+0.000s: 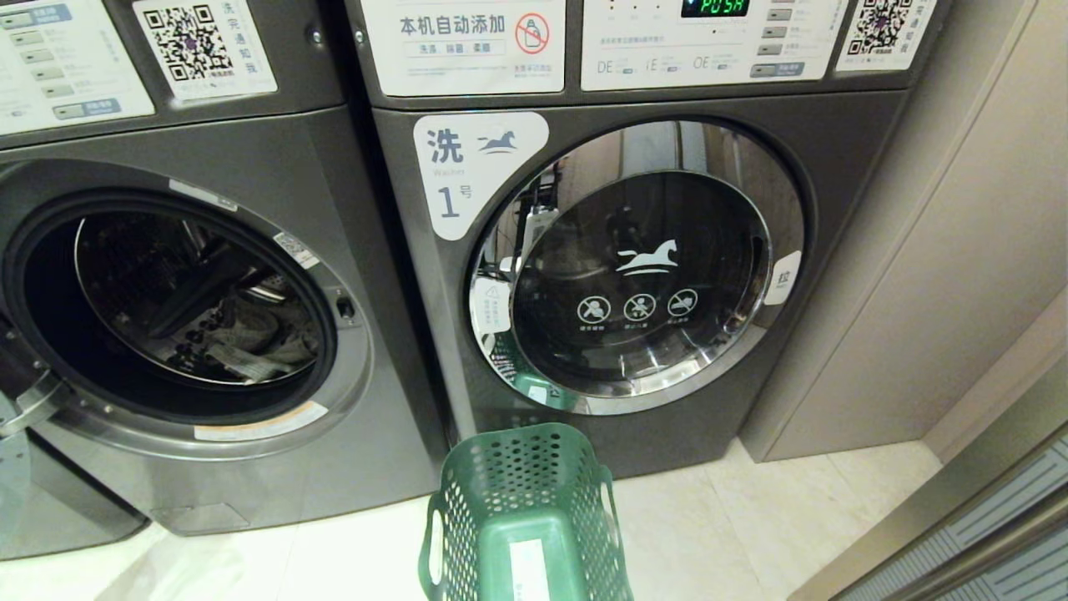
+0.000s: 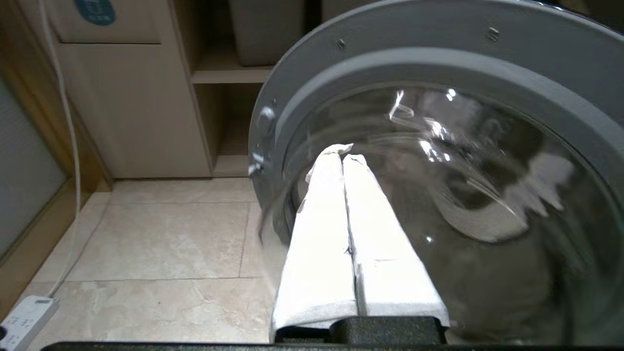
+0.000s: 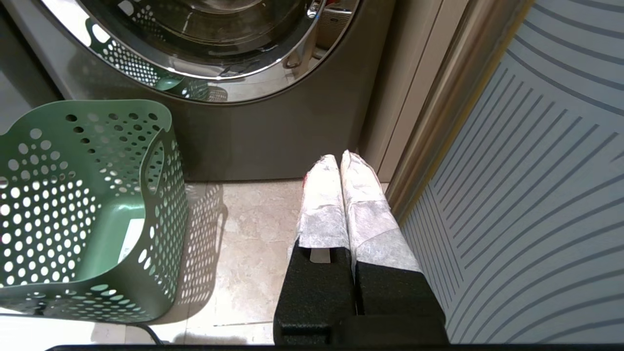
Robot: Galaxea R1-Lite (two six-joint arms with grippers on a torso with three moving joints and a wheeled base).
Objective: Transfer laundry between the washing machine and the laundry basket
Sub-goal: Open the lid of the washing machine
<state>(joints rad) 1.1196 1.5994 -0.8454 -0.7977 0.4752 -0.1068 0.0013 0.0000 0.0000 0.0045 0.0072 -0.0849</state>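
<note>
Left tool: closed, empty, against the open washing machine door glass. Right tool: closed, parked by the empty laundry basket. Laundry: in the open drum. Risk: the tool skidding across the glass.

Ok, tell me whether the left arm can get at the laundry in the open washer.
Probably yes: the door hangs open and nothing blocks the drum mouth where the laundry lies. The left gripper, fingers shut, is beside that door.
</note>
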